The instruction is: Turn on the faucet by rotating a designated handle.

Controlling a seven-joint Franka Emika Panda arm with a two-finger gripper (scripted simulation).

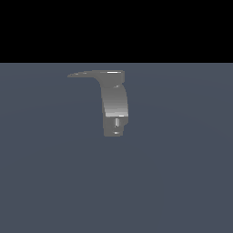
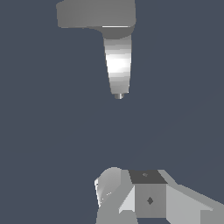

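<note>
Faucet (image 1: 114, 107) stands alone on the flat blue-grey floor, a bit above centre in the exterior view. The handle (image 1: 88, 73) sticks out from its top toward the exterior view's left, thin, tapering to a point. Small spout nub (image 1: 117, 123) sits low on the near face of the body. No arm in the exterior view at all.

Wrist view: faucet body seen end-on, handle (image 2: 83, 14) as a flat grey slab, partly cut by the frame edge. The hand (image 2: 140, 197) shows only as white and grey blocks at the frame's lower edge, well apart from the faucet, nothing between or against its parts. Fingertips aren't separable here, so I cannot tell how far open it is; it looks to hold nothing.

Stage, judged: approach not finished, handle untouched, faucet presumably off.

Risks from here:
- Handle is thin and flat, so a push slightly high or low could ride over or under it and miss.
- Contact close to the pivot gives little leverage; it may stall or shove against the body instead.
- Contact right at the tapered tip could slip off as the lever swings.
- Coming in too straight may hit the thick curved body first and block the move.
- Turn direction isn't shown, so pushing the wrong way would jam at the stop.
</note>
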